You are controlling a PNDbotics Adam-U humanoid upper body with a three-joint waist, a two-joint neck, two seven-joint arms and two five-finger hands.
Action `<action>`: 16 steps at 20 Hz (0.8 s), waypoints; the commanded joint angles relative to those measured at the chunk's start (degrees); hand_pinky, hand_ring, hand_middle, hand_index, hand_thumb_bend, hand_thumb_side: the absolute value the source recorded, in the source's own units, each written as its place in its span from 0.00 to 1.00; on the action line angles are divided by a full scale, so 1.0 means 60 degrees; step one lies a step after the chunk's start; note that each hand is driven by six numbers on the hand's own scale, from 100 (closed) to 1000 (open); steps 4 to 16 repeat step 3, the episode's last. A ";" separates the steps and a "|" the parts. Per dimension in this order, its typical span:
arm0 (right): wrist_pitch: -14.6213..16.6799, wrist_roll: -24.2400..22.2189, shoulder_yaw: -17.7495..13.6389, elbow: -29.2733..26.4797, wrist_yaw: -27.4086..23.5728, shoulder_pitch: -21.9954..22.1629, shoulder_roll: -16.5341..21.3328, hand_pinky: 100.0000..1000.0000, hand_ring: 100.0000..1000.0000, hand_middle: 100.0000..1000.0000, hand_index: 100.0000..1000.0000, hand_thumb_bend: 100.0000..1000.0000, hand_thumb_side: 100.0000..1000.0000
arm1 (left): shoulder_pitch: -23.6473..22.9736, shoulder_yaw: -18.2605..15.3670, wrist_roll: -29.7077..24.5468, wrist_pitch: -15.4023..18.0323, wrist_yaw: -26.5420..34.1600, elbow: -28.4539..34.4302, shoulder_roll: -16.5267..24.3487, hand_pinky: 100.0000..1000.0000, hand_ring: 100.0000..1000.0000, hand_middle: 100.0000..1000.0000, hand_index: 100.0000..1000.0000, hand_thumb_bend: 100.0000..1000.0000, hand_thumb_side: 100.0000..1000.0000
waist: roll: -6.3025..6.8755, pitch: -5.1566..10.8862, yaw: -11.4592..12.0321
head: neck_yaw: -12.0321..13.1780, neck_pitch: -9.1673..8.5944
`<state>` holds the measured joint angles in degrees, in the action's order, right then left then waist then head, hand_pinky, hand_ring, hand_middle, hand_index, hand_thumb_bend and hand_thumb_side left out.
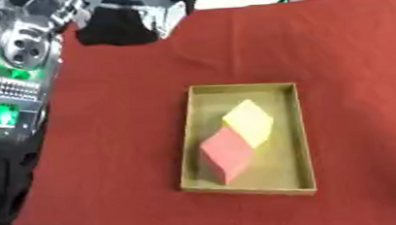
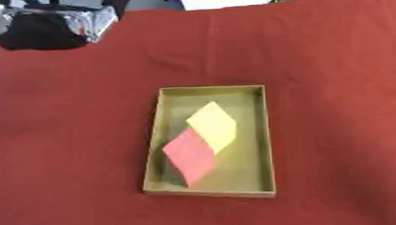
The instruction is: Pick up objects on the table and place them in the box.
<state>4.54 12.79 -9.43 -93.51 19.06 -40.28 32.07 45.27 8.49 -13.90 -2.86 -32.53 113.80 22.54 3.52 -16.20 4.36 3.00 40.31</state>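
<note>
Only one hand shows, in part, at the upper left in both views, so whether open or closed cannot be told.
Box (image 1: 186,149) holds touching yellow block (image 1: 249,121) and red block (image 1: 225,152); red-clothed tabletop (image 1: 117,138) around.

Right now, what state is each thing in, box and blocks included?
box: open-topped, flat on the red cloth, holding two blocks.
yellow block: inside the box, toward the far end, turned corner-on.
red block: inside the box, nearer, touching the yellow block.
red cloth: spread over the table, no other blocks on it.
Robot hands: only one shows, in part, at the upper left in both views.
</note>
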 commanded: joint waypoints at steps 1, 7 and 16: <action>0.0031 0.0061 0.0013 -0.0372 0.0037 -0.0136 0.0156 0.70 0.76 0.59 0.81 0.05 0.92 | -0.0097 -0.0437 0.1311 0.0068 0.1124 0.0133 0.0376 0.87 0.79 0.65 0.77 0.11 0.27 | -0.0046 0.0213 0.0029 | -0.0047 0.0059; 0.0036 0.0089 0.0032 -0.0480 0.0043 -0.0136 0.0135 0.70 0.77 0.59 0.81 0.05 0.91 | -0.0304 -0.0639 0.2255 0.0168 0.1822 0.0133 0.0483 0.87 0.79 0.65 0.77 0.11 0.29 | -0.0050 0.0202 0.0052 | -0.0064 0.0035; 0.0036 0.0089 0.0032 -0.0480 0.0043 -0.0136 0.0135 0.70 0.77 0.59 0.81 0.05 0.91 | -0.0304 -0.0639 0.2255 0.0168 0.1822 0.0133 0.0483 0.87 0.79 0.65 0.77 0.11 0.29 | -0.0050 0.0202 0.0052 | -0.0064 0.0035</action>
